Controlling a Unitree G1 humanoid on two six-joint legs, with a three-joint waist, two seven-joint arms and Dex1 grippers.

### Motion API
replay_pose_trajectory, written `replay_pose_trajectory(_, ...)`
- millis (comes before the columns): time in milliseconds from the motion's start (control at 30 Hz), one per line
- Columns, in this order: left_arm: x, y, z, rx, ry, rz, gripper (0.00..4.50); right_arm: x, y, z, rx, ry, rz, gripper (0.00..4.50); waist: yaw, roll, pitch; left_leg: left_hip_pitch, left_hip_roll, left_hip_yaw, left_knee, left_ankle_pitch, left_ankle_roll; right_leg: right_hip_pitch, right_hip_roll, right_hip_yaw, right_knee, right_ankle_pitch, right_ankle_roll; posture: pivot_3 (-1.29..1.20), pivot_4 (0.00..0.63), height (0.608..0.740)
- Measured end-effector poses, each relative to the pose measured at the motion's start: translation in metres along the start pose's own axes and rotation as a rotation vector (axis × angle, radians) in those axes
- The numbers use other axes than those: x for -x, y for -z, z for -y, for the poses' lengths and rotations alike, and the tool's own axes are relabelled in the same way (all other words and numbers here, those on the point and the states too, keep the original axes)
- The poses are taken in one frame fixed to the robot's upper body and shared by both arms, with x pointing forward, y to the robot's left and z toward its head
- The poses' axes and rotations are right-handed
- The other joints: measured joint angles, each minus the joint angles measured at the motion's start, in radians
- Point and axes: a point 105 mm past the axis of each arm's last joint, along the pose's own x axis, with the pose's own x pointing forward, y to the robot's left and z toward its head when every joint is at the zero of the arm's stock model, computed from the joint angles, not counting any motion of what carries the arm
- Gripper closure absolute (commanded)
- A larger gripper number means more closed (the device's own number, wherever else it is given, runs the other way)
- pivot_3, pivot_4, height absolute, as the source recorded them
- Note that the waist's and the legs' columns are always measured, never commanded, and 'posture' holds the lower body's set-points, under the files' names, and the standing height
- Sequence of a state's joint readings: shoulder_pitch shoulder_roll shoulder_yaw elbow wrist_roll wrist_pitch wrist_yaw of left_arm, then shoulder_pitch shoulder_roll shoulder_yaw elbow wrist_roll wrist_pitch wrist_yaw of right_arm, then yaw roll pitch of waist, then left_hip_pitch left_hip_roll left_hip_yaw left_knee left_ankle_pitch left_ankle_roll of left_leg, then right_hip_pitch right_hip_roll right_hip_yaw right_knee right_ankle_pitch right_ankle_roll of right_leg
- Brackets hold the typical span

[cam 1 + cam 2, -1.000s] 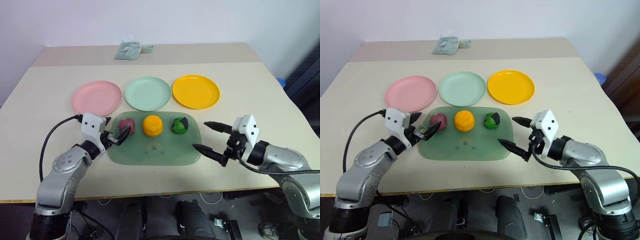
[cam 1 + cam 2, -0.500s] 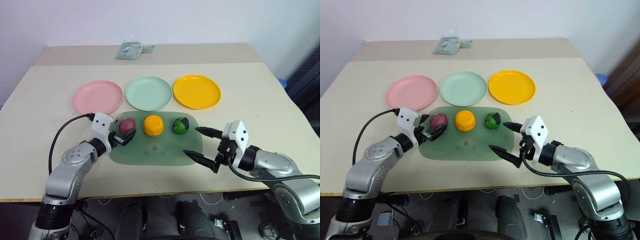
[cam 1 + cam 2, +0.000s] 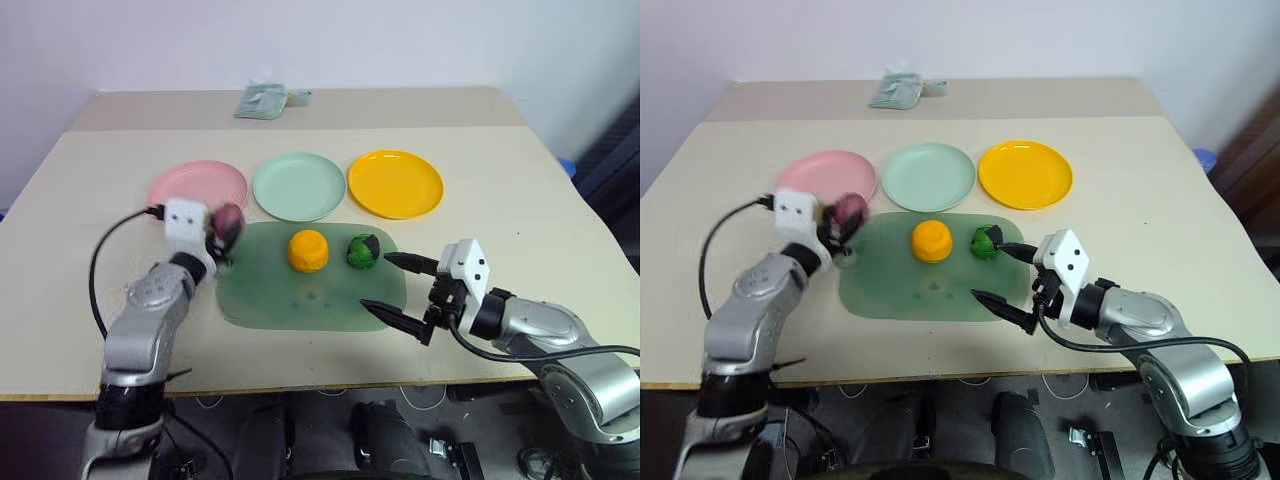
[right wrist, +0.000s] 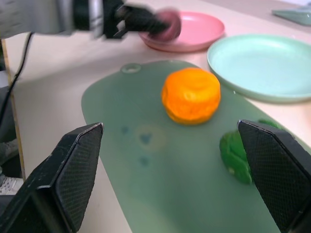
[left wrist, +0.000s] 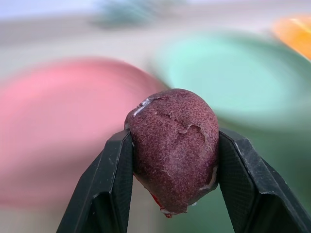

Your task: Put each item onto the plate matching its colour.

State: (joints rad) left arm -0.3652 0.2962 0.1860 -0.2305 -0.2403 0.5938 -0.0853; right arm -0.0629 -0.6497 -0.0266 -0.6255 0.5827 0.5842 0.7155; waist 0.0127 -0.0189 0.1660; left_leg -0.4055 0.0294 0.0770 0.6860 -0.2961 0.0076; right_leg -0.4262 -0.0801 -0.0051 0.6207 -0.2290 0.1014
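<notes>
Three plates sit across the upper centre in the left eye view: pink plate point(image 3: 196, 186), mint plate point(image 3: 299, 186), yellow plate point(image 3: 396, 183). Left claw point(image 3: 222, 232) clamps the purple lump point(image 3: 228, 218) at the pink plate's lower right edge. Right wrist view: right claw point(image 4: 170, 160) spread wide over the green board point(image 4: 160, 160), orange lump point(image 4: 190, 95) beyond its fingertips and green ball point(image 4: 235, 154) partly behind its right finger.

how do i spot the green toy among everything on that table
Start at the translucent green rounded board near the table's front edge, below the row of three round plates. Two toy foods rest on it: the orange rounded lump and, to its right, the small green ball. Its black patch sets it apart.
</notes>
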Motion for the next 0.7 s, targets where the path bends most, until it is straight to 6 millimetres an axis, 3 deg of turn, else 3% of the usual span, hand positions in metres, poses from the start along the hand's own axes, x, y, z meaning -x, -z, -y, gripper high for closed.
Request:
replay_pose_trajectory(67,-0.009,0.000,-0.002,0.006,-0.054,-0.009,2.30,-0.003,0.000,-0.002,-0.003,-0.010,0.003,0.00,0.000,0.000,0.000,0.000,0.000,0.000,0.000,0.000,0.000,0.000,0.000,0.000,0.000,0.001,0.001,0.00,0.150,0.740)
replay_pose_trajectory(267,-0.027,0.025,-0.023,-0.026,-0.201,-0.132,2.30,-0.008,0.000,-0.004,-0.008,-0.011,0.015,0.00,-0.001,0.000,0.000,0.000,-0.001,0.000,0.000,0.000,0.000,0.000,0.001,0.000,0.000,0.001,0.001,0.00,0.150,0.740)
replay_pose_trajectory(367,-0.031,0.028,-0.025,-0.026,-0.209,-0.143,1.38,-0.010,0.000,-0.005,-0.013,-0.010,0.022,0.00,0.001,0.000,0.000,0.000,-0.001,0.000,0.000,0.000,0.000,0.000,0.000,0.000,0.000,0.001,0.001,0.00,0.150,0.740)
replay_pose_trajectory(467,-0.032,0.024,-0.028,-0.019,-0.208,-0.127,0.08,-0.010,0.000,-0.004,-0.015,0.000,0.023,0.00,0.000,0.000,0.000,0.000,-0.001,0.000,0.000,0.000,0.000,0.000,0.000,0.000,0.000,0.001,0.001,0.00,0.150,0.740)
replay_pose_trajectory(567,-0.029,0.019,-0.029,-0.008,-0.174,-0.100,0.08,-0.009,0.002,-0.004,-0.020,0.014,0.018,0.00,-0.001,0.000,0.000,0.000,0.000,0.000,0.000,0.000,0.000,0.000,0.000,0.000,0.000,0.001,0.001,0.00,0.150,0.740)
replay_pose_trajectory(700,-0.011,0.014,-0.023,0.013,-0.065,-0.053,0.08,-0.008,0.003,-0.002,-0.021,0.027,0.015,0.00,-0.005,0.000,0.000,0.000,0.001,0.000,0.000,0.000,-0.001,0.000,0.000,0.000,0.001,0.001,0.001,0.00,0.150,0.740)
